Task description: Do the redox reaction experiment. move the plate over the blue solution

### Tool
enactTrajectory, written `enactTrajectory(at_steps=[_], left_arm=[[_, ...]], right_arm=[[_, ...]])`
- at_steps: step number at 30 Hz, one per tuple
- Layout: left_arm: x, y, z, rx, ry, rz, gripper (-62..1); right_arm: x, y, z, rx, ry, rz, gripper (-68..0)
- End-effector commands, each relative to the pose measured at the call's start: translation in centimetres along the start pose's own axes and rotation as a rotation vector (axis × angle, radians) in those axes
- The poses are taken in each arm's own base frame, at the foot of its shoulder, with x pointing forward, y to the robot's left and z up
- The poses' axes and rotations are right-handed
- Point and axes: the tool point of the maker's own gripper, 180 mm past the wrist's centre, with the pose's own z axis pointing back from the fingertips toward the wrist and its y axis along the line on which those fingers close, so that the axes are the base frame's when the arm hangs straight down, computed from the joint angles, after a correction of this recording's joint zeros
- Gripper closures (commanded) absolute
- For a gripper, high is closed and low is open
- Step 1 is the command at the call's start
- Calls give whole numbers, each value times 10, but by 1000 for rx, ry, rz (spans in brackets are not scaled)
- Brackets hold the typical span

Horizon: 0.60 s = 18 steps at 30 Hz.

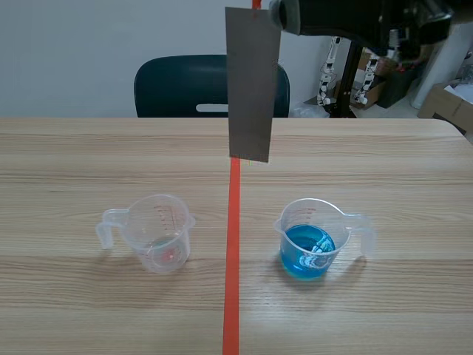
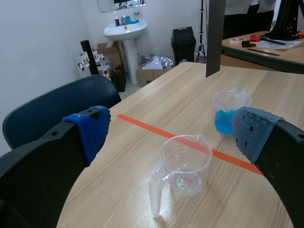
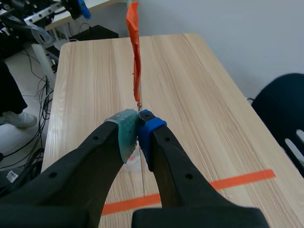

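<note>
right tool [image 3: 138,119]: clamped on the top end of the plate [image 1: 251,85], both pads pressed onto it with no gap showing. It sits high, at 12 o'clock in the scene view.
plate: grey strip hanging straight down from the right tool, well clear of the worktop [image 1: 89,148]. Its lower edge is over the orange tape line [image 1: 232,281].
plate, right wrist view: the plate [image 3: 135,61] is seen nearly edge-on ahead of the fingers and reads orange there.
plate vs blue cup: the lower edge is at 10 o'clock from the blue cup [image 1: 314,240] in the scene view, up in the air and not touching it.
blue cup: clear plastic measuring cup, upright on the worktop at 3 o'clock of the tape line, handle at 3 o'clock. It is part full of blue solution [image 1: 307,255].
clear cup [image 1: 157,233]: same type, upright at 9 o'clock of the tape line, handle at 9 o'clock. It has red scale marks on the wall and a small reddish spot at the bottom, and stands well apart from the blue cup.
left tool [image 2: 171,128]: wide open and holding nothing, with the blue pads [image 2: 92,130] far apart.
left wrist view: the clear cup [image 2: 183,164] is ahead between the fingers. The blue cup [image 2: 229,111] is farther on at 1 o'clock, with the plate [image 2: 214,38] hanging above and beyond it.
background: dark chair [image 1: 211,85] at 12 o'clock across the worktop. A white sink [image 2: 124,29] and a black bin [image 2: 183,43] stand past the worktop in the left wrist view.
</note>
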Motion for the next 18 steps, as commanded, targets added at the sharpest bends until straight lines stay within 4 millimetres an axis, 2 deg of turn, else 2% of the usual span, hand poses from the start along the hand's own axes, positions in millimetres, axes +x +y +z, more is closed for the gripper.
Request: enactTrajectory(at_steps=[1,3,8,13,15,18], left_arm=[[11,0,-9,-5,-57,-5,-531],[12,1,-16,-21,-53,9,-476],[13,1,-35,-56,-22,-14,-252],[16,-4,-56,-98,0,-42,-74],[12,-7,-64,-115,42,-54,-32],[9,-13,-74,-136,80,-65,-25]], right_arm=[[11,-5,11,-22,-21,12,-6],[9,-10,22,-49,-1,3,-6],[4,-16,46,-111,6,-19,-6],[-15,-10,60,-130,60,2,-6],[-20,-7,65,-131,63,12,-6],[-22,-2,71,-127,42,32,-6]])
